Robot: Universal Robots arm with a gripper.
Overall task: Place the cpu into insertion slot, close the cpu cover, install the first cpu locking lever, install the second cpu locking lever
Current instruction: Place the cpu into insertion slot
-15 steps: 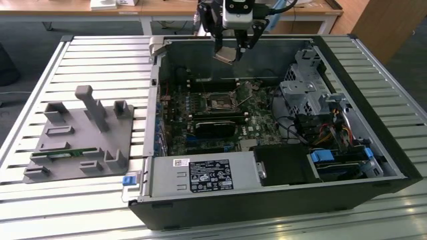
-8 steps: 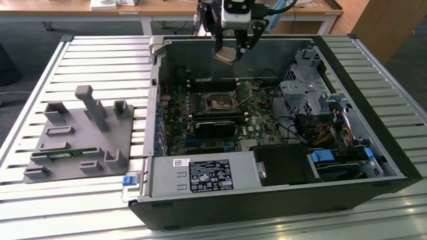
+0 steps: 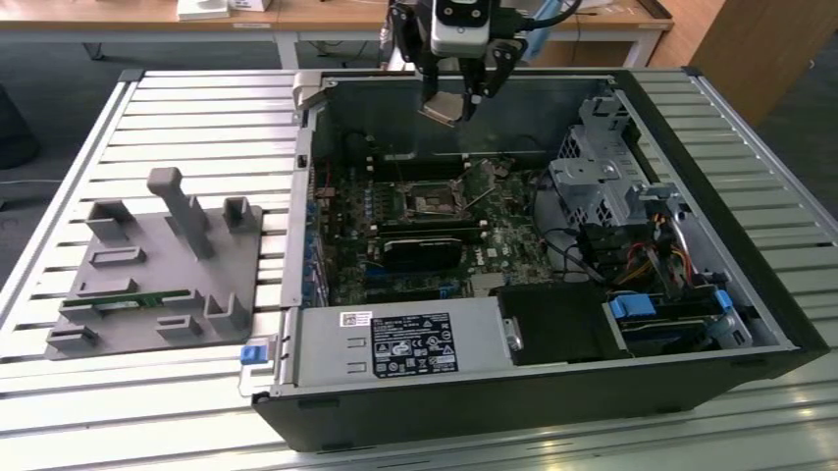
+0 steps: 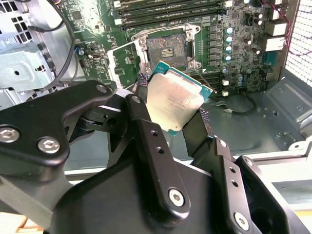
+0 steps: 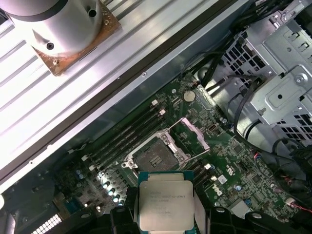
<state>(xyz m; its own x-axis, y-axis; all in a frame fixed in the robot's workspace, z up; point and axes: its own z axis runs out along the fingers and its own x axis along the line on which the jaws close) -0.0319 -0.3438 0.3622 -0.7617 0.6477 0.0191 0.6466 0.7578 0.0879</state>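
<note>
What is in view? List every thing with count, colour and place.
cpu: one, silver-grey, gripped above the green motherboard.
insertion slot: one, dark, on the motherboard, empty.
cpu cover: one, silver, standing open beside the slot.
computer case: one, black, open, on the table.
fixture tray: one, grey, on the table at the exterior view's left.
table: one, silver slats.
pincer: one, black, shut on the cpu.

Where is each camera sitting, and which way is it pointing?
Exterior view: off the arm, looking down into the open computer case; the gripper holds the cpu above it.
Second wrist view: on the arm behind the fingers, facing the insertion slot.
First wrist view: on the arm, facing the motherboard past the cpu.
Both wrist views share cpu, insertion slot, open cpu cover.
</note>
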